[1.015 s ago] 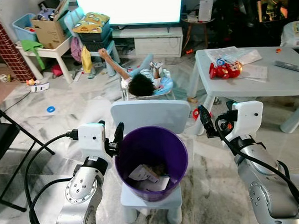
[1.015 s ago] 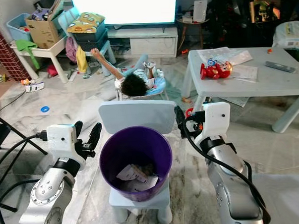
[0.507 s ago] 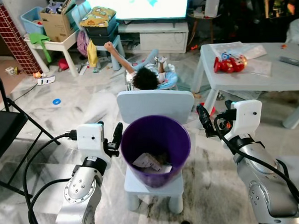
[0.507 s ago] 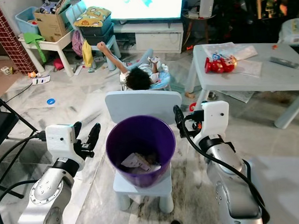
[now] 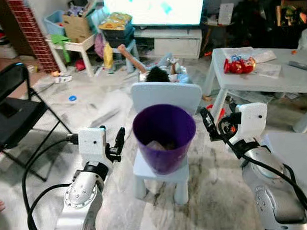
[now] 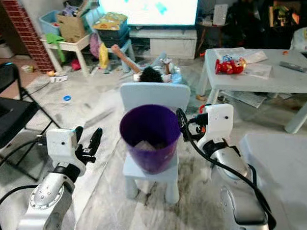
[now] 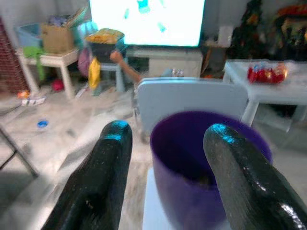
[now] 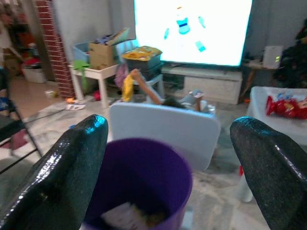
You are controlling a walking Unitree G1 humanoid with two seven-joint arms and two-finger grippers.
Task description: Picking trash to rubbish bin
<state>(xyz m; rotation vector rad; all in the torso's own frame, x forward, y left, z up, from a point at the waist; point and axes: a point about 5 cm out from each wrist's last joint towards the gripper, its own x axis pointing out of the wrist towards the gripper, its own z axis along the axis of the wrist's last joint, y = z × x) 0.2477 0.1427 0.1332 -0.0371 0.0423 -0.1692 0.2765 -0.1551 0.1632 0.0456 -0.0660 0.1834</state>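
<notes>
Both grippers, left [image 5: 117, 143] and right [image 5: 207, 124], sit fingers apart and empty flanking the purple bin [image 5: 164, 137] on the small chair [image 5: 165, 96]; next pickup: approach trash squarely, close fully before lifting.

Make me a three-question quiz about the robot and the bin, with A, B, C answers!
1. Where does the purple bin stand?
A. on the small chair
B. on the grey table
C. on the floor

2. What colour is the toy on the grey table?
A. green
B. red
C. yellow

3. How are the left claw and right claw?
A. both holding trash
B. one holding the bin
C. both open and empty

Answers: 1 A, the bin sits on the chair seat. 2 B, it is bright red. 3 C, the wrist views show spread fingers with nothing between.
</notes>
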